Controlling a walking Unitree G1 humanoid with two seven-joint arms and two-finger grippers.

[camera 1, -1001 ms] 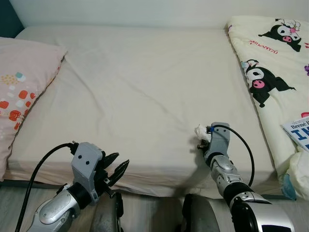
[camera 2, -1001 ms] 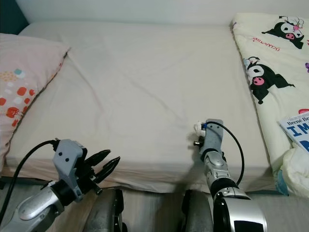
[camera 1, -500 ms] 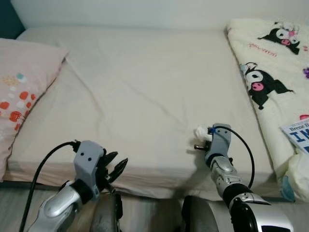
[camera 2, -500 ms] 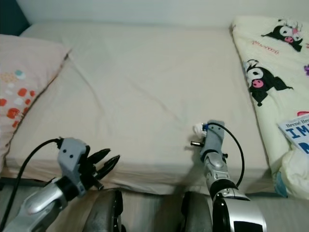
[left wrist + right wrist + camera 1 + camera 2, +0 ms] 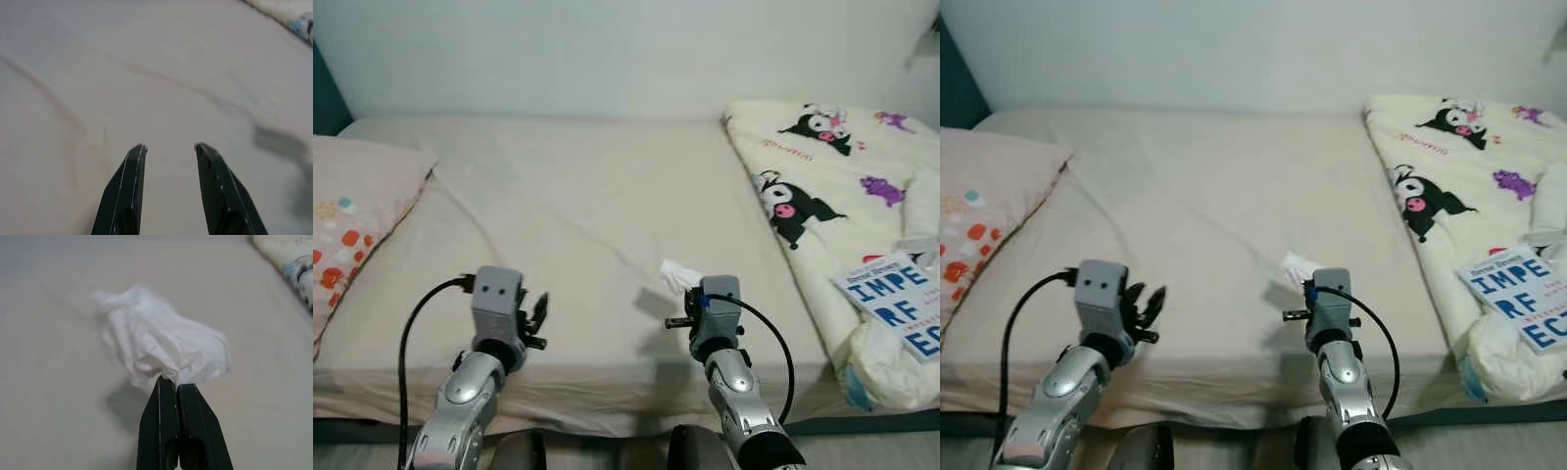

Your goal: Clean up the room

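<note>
Our right hand [image 5: 177, 387] pinches the crumpled tissue [image 5: 156, 345] tight, up off the bed [image 5: 558, 196] near its front edge; our left hand [image 5: 168, 147] hangs open. We should keep squeezing

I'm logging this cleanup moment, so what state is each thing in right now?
Right tool: shut on the tissue, raised above the bed.
Tissue: crumpled, pinched by one edge.
Left tool: open, holding nothing.
Bed sheet: creased.
Blanket: bunched along the bed's right side.
Book: closed, lying on the blanket.
Pillow: lying on the bed's left.
</note>
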